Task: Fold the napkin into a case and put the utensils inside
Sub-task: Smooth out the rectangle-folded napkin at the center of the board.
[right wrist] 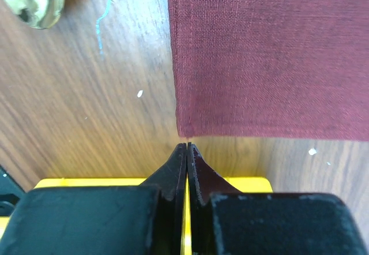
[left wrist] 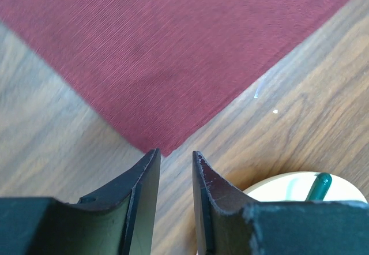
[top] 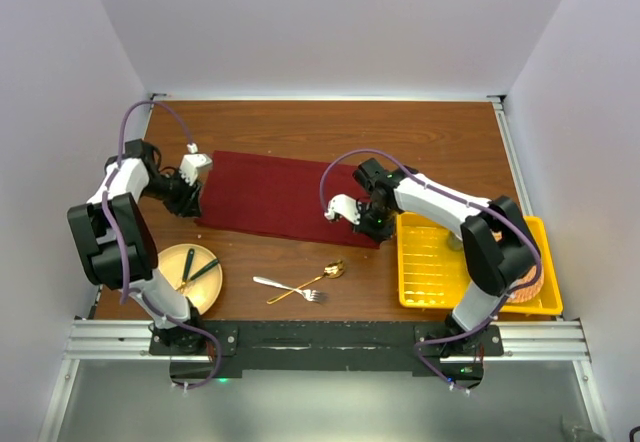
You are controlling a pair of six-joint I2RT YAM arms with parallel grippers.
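Plate (top: 165, 262): near left, by the left arm's base, carrying green-handled cutlery that is not part of this job.
Fork (top: 272, 284) and spoon (top: 320, 277): near centre on the bare table (top: 420, 142), crossed over each other, apart from the cloth.
Tray (top: 430, 262): yellow, near right, just beside the cloth's right end.
Right gripper (right wrist: 187, 146): jaws pressed fully together, tips at the napkin's near right corner. No cloth is pinched between them; the corner looks flat and whole.
Left gripper (left wrist: 174, 154): jaws partly apart, holding nothing, tips pointing at the near left corner, just short of it.
Napkin (top: 280, 194): maroon, lying flat as a wide rectangle across mid-table, not yet a narrow case.
Risk, right side: a lift now would come up empty, as the jaws are shut beside the hem, not on it.
Risk, left side: closing from here may catch only the corner's tip, which could slip free.
Risk, fold: with one corner gripped and the other missed, the cloth would likely drag askew, giving a crooked case.
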